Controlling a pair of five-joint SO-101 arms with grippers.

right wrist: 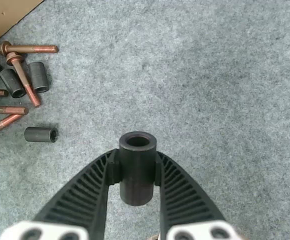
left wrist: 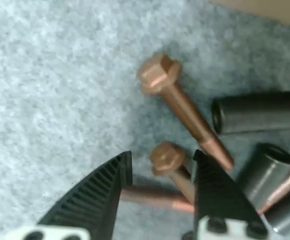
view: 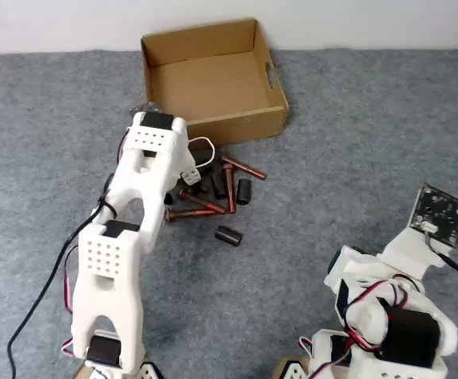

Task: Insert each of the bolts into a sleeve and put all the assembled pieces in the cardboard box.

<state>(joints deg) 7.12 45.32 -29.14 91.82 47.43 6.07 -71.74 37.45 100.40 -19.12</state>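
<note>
1. The left gripper (left wrist: 162,159) hangs low over a heap of copper-coloured hex-head bolts (view: 213,193) and short black sleeves (view: 244,191). Its two black ribbed fingers (left wrist: 102,192) are spread apart on either side of one bolt's hexagonal head (left wrist: 166,157) and are not closed on it.
2. Beside that head, a second copper bolt (left wrist: 185,112) lies slantwise on the mat with its threaded tip near one finger. A sideways black sleeve (left wrist: 257,112) rests just past its shaft.
3. The right gripper (right wrist: 136,161) is clamped on one black cylindrical sleeve (right wrist: 137,182). The sleeve is held upright with its open bore facing the wrist camera, above the grey felt-like table cover (right wrist: 225,75) and well apart from the heap.
4. A lone black sleeve (view: 229,235) lies on its side near the heap, on the side towards the arms, touching nothing.
5. The open brown cardboard box (view: 237,126) stands at the far edge of the table, just behind the heap.
6. Seen from above, the white left arm (view: 134,221) stretches from the near edge to the heap. The white right arm (view: 387,316) sits folded at the near right corner.
</note>
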